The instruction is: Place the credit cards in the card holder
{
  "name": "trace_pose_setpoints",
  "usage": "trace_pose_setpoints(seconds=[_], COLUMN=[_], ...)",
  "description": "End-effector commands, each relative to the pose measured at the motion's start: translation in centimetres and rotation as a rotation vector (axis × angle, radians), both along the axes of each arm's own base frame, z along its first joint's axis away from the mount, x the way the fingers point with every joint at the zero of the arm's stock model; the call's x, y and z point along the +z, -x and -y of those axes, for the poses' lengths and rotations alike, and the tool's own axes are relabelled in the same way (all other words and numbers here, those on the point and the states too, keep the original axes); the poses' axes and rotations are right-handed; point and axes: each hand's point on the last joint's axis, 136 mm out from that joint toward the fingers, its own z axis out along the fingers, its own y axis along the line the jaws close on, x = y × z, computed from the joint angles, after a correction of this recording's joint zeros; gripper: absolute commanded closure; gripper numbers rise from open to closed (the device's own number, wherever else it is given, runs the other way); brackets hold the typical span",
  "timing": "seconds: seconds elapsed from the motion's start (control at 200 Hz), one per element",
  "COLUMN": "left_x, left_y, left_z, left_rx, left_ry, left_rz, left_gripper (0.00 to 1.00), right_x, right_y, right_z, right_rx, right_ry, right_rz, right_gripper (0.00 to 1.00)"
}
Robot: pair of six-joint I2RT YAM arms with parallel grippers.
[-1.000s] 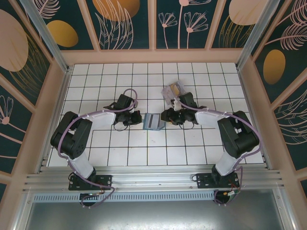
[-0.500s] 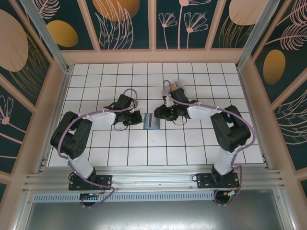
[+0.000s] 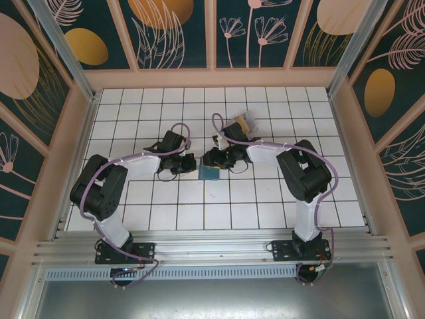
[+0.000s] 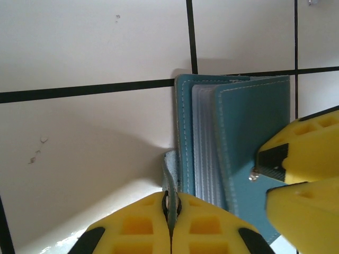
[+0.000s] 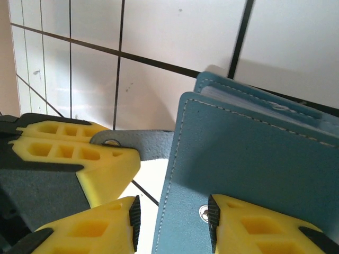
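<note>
The teal card holder [image 3: 208,173] lies on the white tiles between both arms, its leaves stacked with pale inner pages showing at the edge [image 4: 204,143]. My left gripper [image 3: 190,163] is shut on the holder's thin strap [image 4: 170,182], seen in the left wrist view [image 4: 170,211]. My right gripper [image 3: 214,159] is open, its jaws straddling the free edge of the top leaf [image 5: 249,153] near the snap; one pad [image 5: 212,222] sits by the leaf, the other stands clear. The credit cards [image 3: 246,123], grey and yellow, lie behind the right arm.
Wooden walls enclose the tiled floor [image 3: 179,206] on three sides, with an aluminium rail [image 3: 212,249] along the near edge. The right arm's cable [image 3: 219,126] loops above the holder.
My right gripper has swung left from the card holder's right edge to over its top leaf. The left gripper has stayed shut on the strap.
</note>
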Motion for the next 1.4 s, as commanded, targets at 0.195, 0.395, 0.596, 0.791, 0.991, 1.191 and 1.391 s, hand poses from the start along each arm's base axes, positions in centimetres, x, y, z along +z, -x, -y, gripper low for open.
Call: trace_pose_setpoints(seconds=[0.195,0.395,0.596,0.791,0.991,1.191,1.391], left_x=[0.9,1.5,3.0,7.1,11.9,12.1,9.8], left_y=[0.1,0.3,0.3,-1.2,-4.9,-8.1,-8.2], left_z=[0.7,0.3,-0.3,-0.8,-0.3,3.4,6.1], left_rx=[-0.028,-0.015,0.005,0.029,0.007,-0.130,-0.216], left_ry=[0.026,0.021,0.013,-0.012,-0.045,-0.012,0.041], left_rz=[0.026,0.041,0.070,0.152,0.257,0.231,0.171], left_gripper=[1.00,0.95,0.66,0.52,0.51,0.60,0.70], right_x=[2.0,5.3,5.1,2.5,0.2,-0.8,-1.2], right_y=[0.0,-1.0,-1.1,0.3,3.3,6.2,6.9], right_z=[-0.8,0.3,4.0,7.7,8.7,6.4,3.9], right_rx=[0.036,-0.001,-0.086,-0.167,-0.177,-0.126,-0.096], right_ry=[-0.037,-0.074,-0.046,0.006,0.056,0.030,-0.033], right_rz=[0.027,0.087,0.093,0.042,0.000,-0.042,-0.075], right_gripper=[0.59,0.59,0.59,0.59,0.61,0.62,0.63])
